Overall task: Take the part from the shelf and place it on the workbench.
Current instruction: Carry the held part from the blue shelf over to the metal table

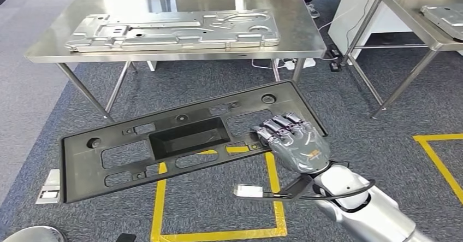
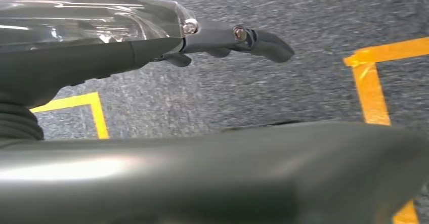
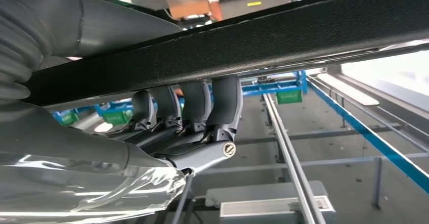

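Worktop (image 1: pixel 306 40): stainless steel, shiny, rectangular, on slanted legs; a flat pressed grey metal panel (image 1: pixel 174 31) lies on it.
Part (image 1: pixel 180 138): long black plastic panel, matte and grainy, with cut-outs and a recessed tray in the middle; held tilted over the carpet, short of the worktop.
Right robot hand (image 1: pixel 292 138): fingers (image 3: pixel 222 102) curled over the part's edge, gripping it.
Left robot hand (image 2: pixel 227 39): fingers stretched out, holding nothing, over grey carpet with yellow tape.

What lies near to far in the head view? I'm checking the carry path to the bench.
Right hand gripping the black plastic part → grey carpet → steel workbench → silver metal panel lying on it.
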Robot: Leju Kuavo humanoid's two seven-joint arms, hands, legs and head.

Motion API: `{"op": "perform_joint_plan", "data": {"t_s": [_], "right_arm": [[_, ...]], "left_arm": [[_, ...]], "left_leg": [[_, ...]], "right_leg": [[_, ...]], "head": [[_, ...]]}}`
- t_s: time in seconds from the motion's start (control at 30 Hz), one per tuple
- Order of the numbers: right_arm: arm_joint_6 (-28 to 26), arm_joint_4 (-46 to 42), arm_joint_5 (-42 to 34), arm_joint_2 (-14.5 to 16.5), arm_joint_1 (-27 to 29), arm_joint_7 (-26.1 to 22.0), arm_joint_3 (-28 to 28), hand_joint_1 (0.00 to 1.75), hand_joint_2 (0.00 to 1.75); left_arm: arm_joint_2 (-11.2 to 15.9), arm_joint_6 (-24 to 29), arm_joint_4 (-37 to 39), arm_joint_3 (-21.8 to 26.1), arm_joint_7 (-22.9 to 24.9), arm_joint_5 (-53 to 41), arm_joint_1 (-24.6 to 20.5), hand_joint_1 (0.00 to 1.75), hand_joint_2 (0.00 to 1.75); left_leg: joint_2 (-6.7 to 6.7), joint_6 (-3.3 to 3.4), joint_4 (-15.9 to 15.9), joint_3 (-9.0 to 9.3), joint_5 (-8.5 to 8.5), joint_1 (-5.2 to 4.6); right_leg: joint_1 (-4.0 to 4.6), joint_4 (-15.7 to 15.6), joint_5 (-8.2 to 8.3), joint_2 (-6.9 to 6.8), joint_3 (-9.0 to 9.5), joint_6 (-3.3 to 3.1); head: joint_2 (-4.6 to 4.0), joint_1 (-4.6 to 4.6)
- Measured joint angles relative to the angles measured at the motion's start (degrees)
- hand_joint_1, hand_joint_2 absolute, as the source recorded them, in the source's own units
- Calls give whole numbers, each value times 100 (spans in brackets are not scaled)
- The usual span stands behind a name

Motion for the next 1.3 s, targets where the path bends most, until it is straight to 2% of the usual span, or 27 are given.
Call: {"op": "perform_joint_plan", "data": {"t_s": [0.03, 0.1, 0.17, 0.2, 0.23, 0.3, 0.33, 0.37, 0.4, 0.43, 0.47, 0.5, 0.53, 0.63, 0.7, 0.73, 0.8, 0.83, 0.87, 0.9, 0.97, 1.0, 1.03, 1.1, 1.2, 1.23, 1.3], "right_arm": [[0, 1, 1, -1, 5, 0, 0, 175, 175], [-1, -2, 2, -2, 12, 0, -2, 175, 175], [-2, -10, 3, -9, 1, 0, -10, 175, 175], [-3, -15, 2, -13, -14, 0, -14, 175, 175], [-4, -18, 0, -17, -23, 1, -19, 175, 175], [-5, -19, 0, -21, -20, 0, -23, 175, 175], [-5, -18, 2, -24, -8, 0, -24, 175, 175], [-5, -16, 3, -27, 1, -1, -24, 175, 175], [-5, -15, 4, -31, 6, -1, -24, 175, 175], [-5, -14, 3, -34, 7, 0, -25, 175, 175], [-5, -10, 2, -37, 9, 0, -25, 175, 175], [-3, -5, 1, -37, 11, 0, -24, 175, 175], [-1, -2, 1, -37, 17, 0, -24, 175, 175], [3, -5, 1, -39, 18, 0, -27, 175, 175], [3, -14, -2, -39, -1, 0, -28, 175, 175], [3, -21, -3, -39, -8, 0, -29, 175, 175], [6, -29, -3, -39, -13, -1, -28, 175, 175], [8, -31, -3, -39, -10, -2, -28, 175, 175], [9, -32, -3, -39, -7, -2, -27, 175, 175], [10, -32, -4, -39, -8, -2, -27, 175, 175], [13, -37, -5, -39, -18, -3, -27, 175, 175], [16, -38, -6, -39, -24, -4, -26, 175, 175], [21, -40, -8, -39, -31, -5, -26, 175, 175], [34, -43, -8, -38, -32, -9, -25, 175, 175], [52, -47, -8, -40, -53, -16, -28, 175, 175], [55, -47, -9, -41, -70, -16, -30, 175, 175], [58, -46, -12, -43, -96, -20, -31, 175, 175]], "left_arm": [[4, 2, 0, 0, 3, 0, 6, 0, 175], [7, 8, 0, -1, 7, 0, 9, 0, 175], [8, 16, 0, -1, 5, 1, 2, 0, 175], [8, 19, 0, -1, 3, 0, -10, 0, 175], [7, 19, 0, -1, 2, -1, -21, 0, 175], [-3, 17, 0, -2, 2, -3, -33, 0, 175], [-7, 16, 0, -2, 3, -4, -27, 0, 175], [-10, 16, 0, -2, 4, -5, -19, 0, 175], [-10, 16, 0, -2, 5, -6, -13, 0, 175], [-10, 16, 0, -2, 6, -6, -11, 0, 175], [-10, 16, 0, -2, 6, -6, -14, 0, 175], [-10, 16, 0, -2, 6, -6, -22, 0, 175], [-10, 16, 0, -2, 7, -6, -27, 0, 175], [-11, 15, 0, -2, 12, -6, -34, 0, 175], [-10, 14, 0, -2, 12, -7, -48, 0, 175], [-10, 14, 0, -2, 12, -7, -56, 0, 175], [-10, 14, 0, -2, 16, -9, -54, 0, 175], [-10, 14, 0, -2, 22, -10, -45, 0, 175], [-10, 14, 0, -2, 29, -15, -35, 0, 175], [-10, 14, 0, -2, 34, -21, -28, 0, 175], [-10, 14, 0, -2, 38, -37, -25, 0, 175], [-9, 14, 0, -2, 39, -41, -26, 0, 175], [-9, 13, 0, -3, 42, -44, -31, 0, 175], [-8, 11, 0, -5, 48, -45, -28, 0, 175], [-8, 11, 0, -8, 51, -50, -31, 0, 175], [-9, 10, 0, -10, 51, -54, -46, 0, 175], [-10, 7, 0, -18, 53, -60, -68, 0, 175]], "left_leg": [[-1, 38, -144, 6, 112, -34], [-5, 77, -265, 63, 95, -61], [-11, 121, -378, 233, 82, -30], [-15, 143, -430, 325, 65, -8], [-15, 161, -465, 398, 36, 9], [-16, 172, -481, 495, -51, 25], [-18, 163, -481, 548, -102, 32], [-20, 149, -480, 616, -158, 39], [-22, 126, -480, 698, -220, 50], [-23, 97, -480, 787, -288, 61], [-24, 61, -477, 872, -353, 68], [-27, 22, -474, 928, -411, 72], [-28, -17, -475, 961, -459, 73], [-26, -110, -439, 1010, -515, 74], [-24, -153, -163, 903, -566, 80], [-23, -180, 116, 747, -648, 88], [-23, -232, 803, 289, -905, 103], [-23, -243, 1039, 84, -984, 104], [-23, -239, 1113, -48, -963, 102], [-23, -220, 986, -81, -814, 98], [-23, -136, 362, 55, -294, 69], [-23, -87, 108, 115, -185, 40], [-27, -38, -70, 155, -156, 10], [-38, 30, -174, 179, -227, -21], [-41, 98, -268, 343, -125, 21], [-39, 120, -282, 387, -135, 32], [-37, 154, -285, 425, -183, 32]], "right_leg": [[-8, -24, -33, 1, 26, 31], [-19, -47, -16, 5, 78, 111], [-15, 80, -1, 3, 110, 166], [-13, 269, -40, 2, 29, 177], [-14, 548, -123, 2, -132, 195], [-20, 1139, -371, 2, -583, 239], [-23, 1293, -451, 1, -757, 264], [-26, 1283, -429, -1, -854, 286], [-31, 1086, -264, -3, -863, 303], [-36, 758, 14, -6, -808, 320], [-34, 452, 271, -11, -753, 320], [-23, 206, 446, -23, -708, 291], [-8, 82, 550, -33, -692, 243], [8, 40, 543, -40, -655, 79], [-21, 18, 492, -39, -567, 13], [-31, 10, 460, -42, -522, -10], [-30, 8, 382, -42, -442, -40], [-26, 8, 338, -37, -397, -43], [-22, 8, 293, -31, -342, -41], [-17, 8, 246, -26, -278, -36], [-10, -1, 147, -24, -129, -19], [-9, -8, 106, -23, -70, 1], [-8, -19, 66, -21, -33, 32], [4, 19, 42, -13, 18, 112], [12, 241, -63, -7, 24, 188], [9, 443, -184, -8, -79, 203], [7, 1054, -478, -8, -464, 232]], "head": [[0, 2], [1, 2], [1, 6], [2, 11], [2, 15], [1, 19], [1, 19], [1, 20], [1, 20], [1, 20], [2, 17], [2, 24], [2, 30], [2, 44], [2, 42], [1, 40], [1, 38], [1, 38], [2, 38], [2, 39], [2, 39], [2, 38], [2, 36], [1, 35], [1, 40], [0, 41], [1, 45]]}}
